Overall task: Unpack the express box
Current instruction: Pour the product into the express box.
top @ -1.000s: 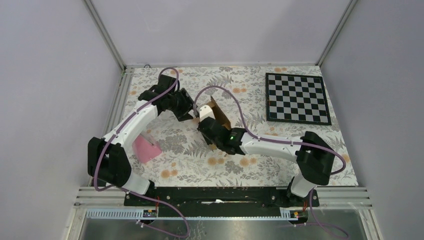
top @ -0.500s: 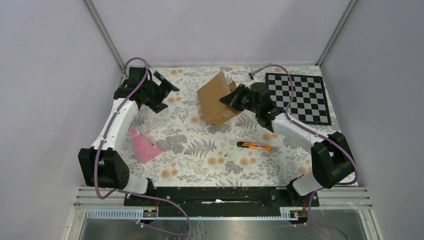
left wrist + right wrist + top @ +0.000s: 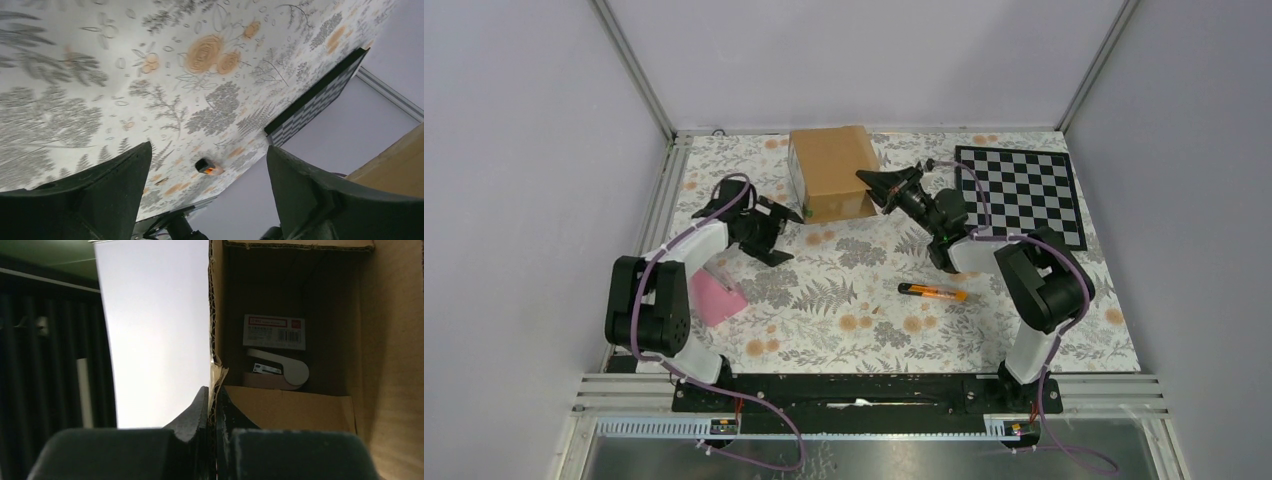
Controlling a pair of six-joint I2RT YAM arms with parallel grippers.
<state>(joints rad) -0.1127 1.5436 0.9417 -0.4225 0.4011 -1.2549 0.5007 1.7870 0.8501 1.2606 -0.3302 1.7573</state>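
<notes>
Toward the near side of the desk (image 3: 824, 322) lie a pink wedge (image 3: 714, 298) and an orange cutter (image 3: 932, 292). Farther back, the left gripper (image 3: 784, 238) stands spread, empty. Beyond, the right gripper (image 3: 871, 184) pinches a cardboard edge of the express box (image 3: 829, 170) at the far edge.

L wrist view: express box (image 3: 397, 162) cut off at 4 o'clock; R wrist view: cut off at 3. Inside, label (image 3: 274, 330) print too small to read. From top, pink wedge (image 3: 716, 300) partly behind L arm (image 3: 686, 248).
</notes>
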